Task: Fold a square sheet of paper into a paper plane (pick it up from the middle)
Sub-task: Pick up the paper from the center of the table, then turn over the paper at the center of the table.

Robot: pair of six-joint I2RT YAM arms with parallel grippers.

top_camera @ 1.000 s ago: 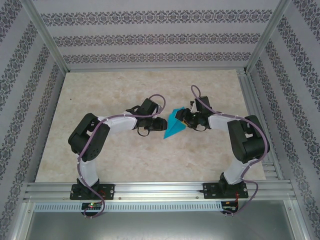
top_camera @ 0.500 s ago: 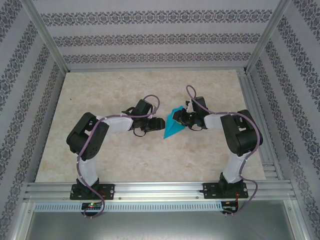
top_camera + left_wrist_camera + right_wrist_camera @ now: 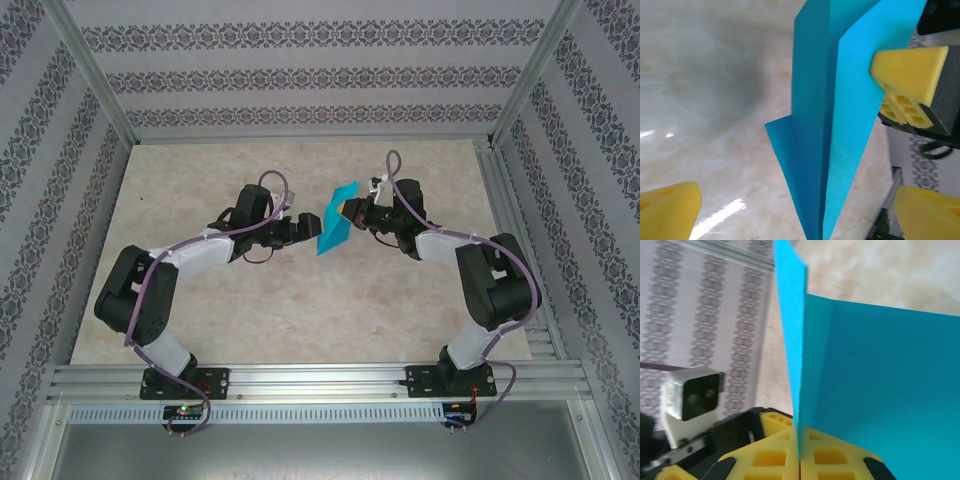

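Two tools face each other above the worktop [image 3: 200, 300]. From above we cannot make out the creases of the folded teal paper [image 3: 332, 222]. The left wrist view cuts off its top, and its gripped edge is hidden between the right tool's pads [image 3: 840, 460]. Our left tool [image 3: 303, 228] stands wide open, its pads [image 3: 667, 210] clear of the paper just ahead of its tips. Our right tool [image 3: 352, 212] is clamped on the paper's edge. The left arm reaches in low with its elbow folded back, and the right arm stands tall, its forearm angled toward the left tool.
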